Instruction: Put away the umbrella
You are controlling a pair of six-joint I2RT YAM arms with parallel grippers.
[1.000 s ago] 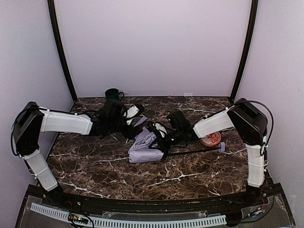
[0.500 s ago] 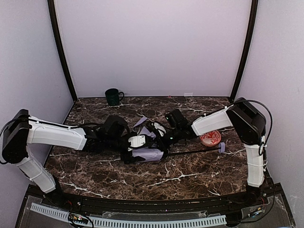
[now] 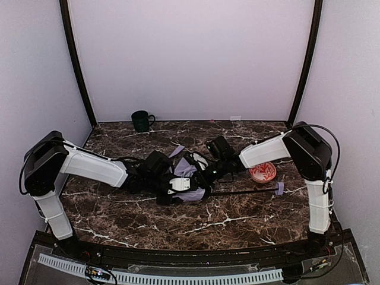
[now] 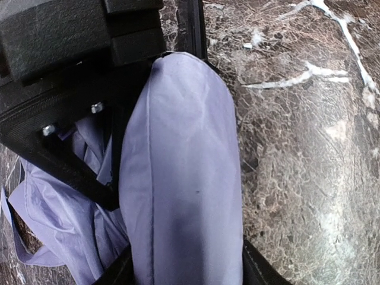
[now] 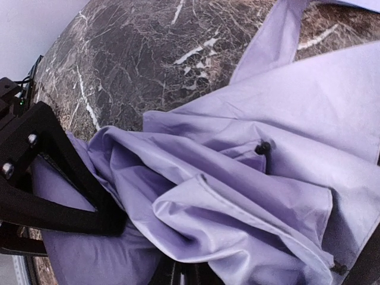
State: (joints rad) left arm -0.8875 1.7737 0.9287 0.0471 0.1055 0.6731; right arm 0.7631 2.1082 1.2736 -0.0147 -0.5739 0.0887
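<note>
The umbrella (image 3: 181,168) lies half collapsed at the middle of the marble table, its lavender fabric bunched up. Its thin black shaft (image 3: 237,192) runs right to the small lavender handle (image 3: 279,188). My left gripper (image 3: 180,185) comes in from the left onto the near side of the bundle. In the left wrist view a thick roll of fabric (image 4: 184,178) fills the gap of the left gripper (image 4: 187,270), touching both fingers. My right gripper (image 3: 200,172) sits on the middle of the bundle. In the right wrist view folds of fabric (image 5: 249,178) drape over the right gripper (image 5: 189,276), whose dark fingers stand together.
A red-patterned bowl (image 3: 263,173) sits just in front of the right forearm, behind the shaft. A dark green mug (image 3: 141,120) stands at the back left by the wall. White walls and black corner posts close in the table.
My left arm has swung from behind the umbrella to its near side and narrowed its jaws around the fabric roll. The canopy is bunched tighter. The right gripper has stayed in place.
</note>
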